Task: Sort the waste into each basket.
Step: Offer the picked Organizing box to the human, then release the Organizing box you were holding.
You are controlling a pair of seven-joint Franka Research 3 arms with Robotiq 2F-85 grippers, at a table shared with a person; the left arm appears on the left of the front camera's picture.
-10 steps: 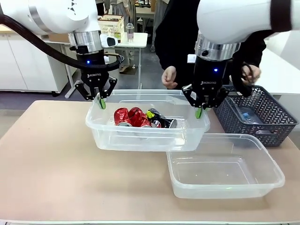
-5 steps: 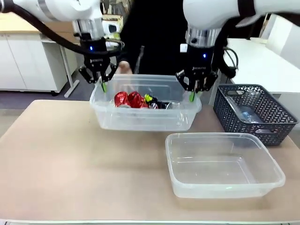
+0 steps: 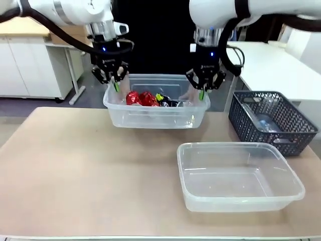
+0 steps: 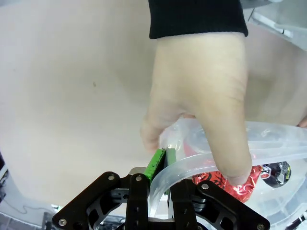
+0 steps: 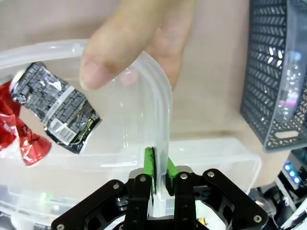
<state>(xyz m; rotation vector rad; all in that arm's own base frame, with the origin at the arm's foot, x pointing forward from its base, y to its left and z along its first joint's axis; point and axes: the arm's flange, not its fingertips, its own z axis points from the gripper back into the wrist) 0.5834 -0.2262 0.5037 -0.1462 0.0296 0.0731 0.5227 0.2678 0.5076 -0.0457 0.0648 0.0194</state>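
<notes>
Front view: left pincer and right pincer each clench an end rim of the clear rectangular plastic tub of crushed red cans, holding it level above the table's far edge, where a person's hand receives it.

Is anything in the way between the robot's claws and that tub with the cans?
No. Both end effectors, left and right, already clamp the tub's rim. The person's hands grip the same rim beside them.

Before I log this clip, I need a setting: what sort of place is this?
Probably a robotics lab or workshop, not a home: two white robot arms hold a clear plastic tub of crushed red cans over a tan table, with white cabinets behind.
</notes>
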